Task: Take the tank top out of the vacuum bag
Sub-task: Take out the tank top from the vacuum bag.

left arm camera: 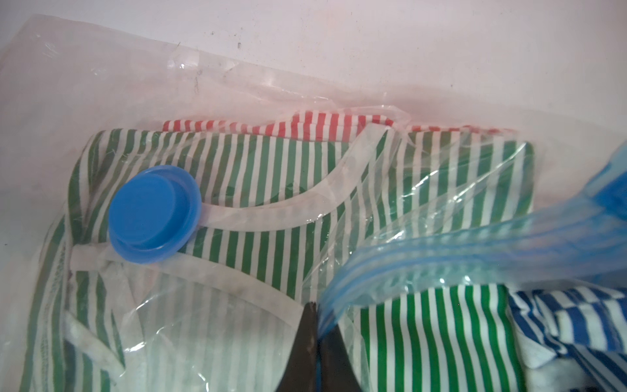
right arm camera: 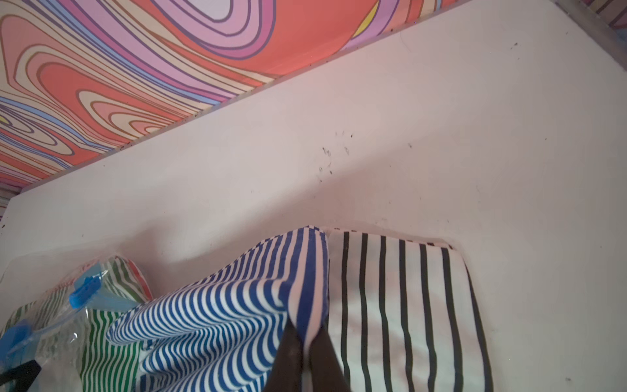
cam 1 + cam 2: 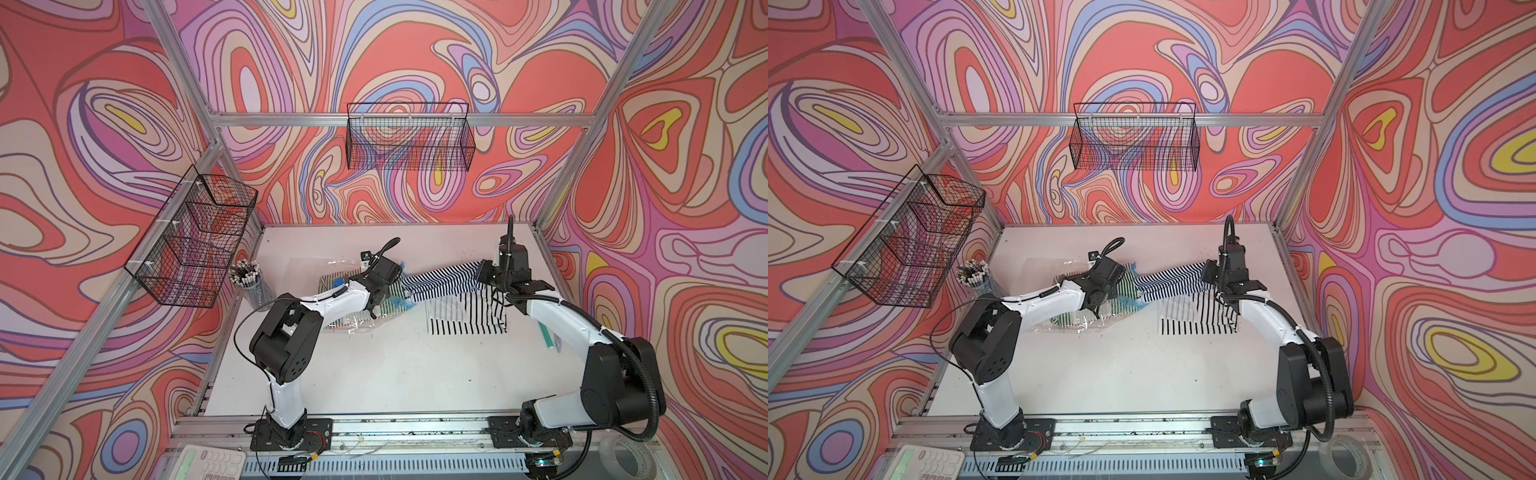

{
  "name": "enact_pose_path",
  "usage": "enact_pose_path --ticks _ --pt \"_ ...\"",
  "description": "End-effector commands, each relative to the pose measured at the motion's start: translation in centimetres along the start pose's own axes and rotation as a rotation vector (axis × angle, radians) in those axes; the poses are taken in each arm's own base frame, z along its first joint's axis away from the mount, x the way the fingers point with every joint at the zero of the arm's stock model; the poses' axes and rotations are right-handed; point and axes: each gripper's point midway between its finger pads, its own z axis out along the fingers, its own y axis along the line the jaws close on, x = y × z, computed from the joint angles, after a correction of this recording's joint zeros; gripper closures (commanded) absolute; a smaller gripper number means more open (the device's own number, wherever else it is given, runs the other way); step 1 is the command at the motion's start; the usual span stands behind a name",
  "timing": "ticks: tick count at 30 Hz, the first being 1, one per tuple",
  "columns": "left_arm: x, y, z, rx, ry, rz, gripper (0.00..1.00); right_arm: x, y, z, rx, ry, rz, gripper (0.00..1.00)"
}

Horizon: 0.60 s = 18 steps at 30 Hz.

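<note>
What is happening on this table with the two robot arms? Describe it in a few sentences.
The left gripper pinches the light-blue zip edge of the clear plastic vacuum bag, holding it on the white table. The right gripper grips the blue-and-white striped tank top, stretched partway out of the bag's mouth. A black-and-white striped garment lies outside on the table; a green-striped garment and a red-striped garment are in the bag.

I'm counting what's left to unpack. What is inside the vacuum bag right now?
Inside the vacuum bag: a green-striped top, and a red-striped garment mostly covered by it. The blue-striped tank top trails out of the mouth. Anything underneath is hidden.
</note>
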Motion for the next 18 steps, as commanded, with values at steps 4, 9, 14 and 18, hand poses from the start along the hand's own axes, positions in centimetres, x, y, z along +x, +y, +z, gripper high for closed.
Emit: enact_pose_path --ticks 4,9,14,18 --pt "0.7 0.1 0.2 -0.010 0.038 0.030 1.00 0.1 -3.2 0.3 0.131 -0.001 -0.002 1.00" --pt "1.0 -0.2 0.6 -0.007 0.052 0.043 1.00 1.2 -6.6 0.0 0.226 0.031 0.039 1.00" --pt "0.9 -0.2 0.5 -0.005 0.050 0.056 1.00 2.0 -9.3 -0.2 0.288 0.053 0.085 1.00" --pt "0.8 -0.2 0.4 -0.007 0.046 0.067 1.00 2.6 -10.6 -0.3 0.348 0.077 0.083 1.00"
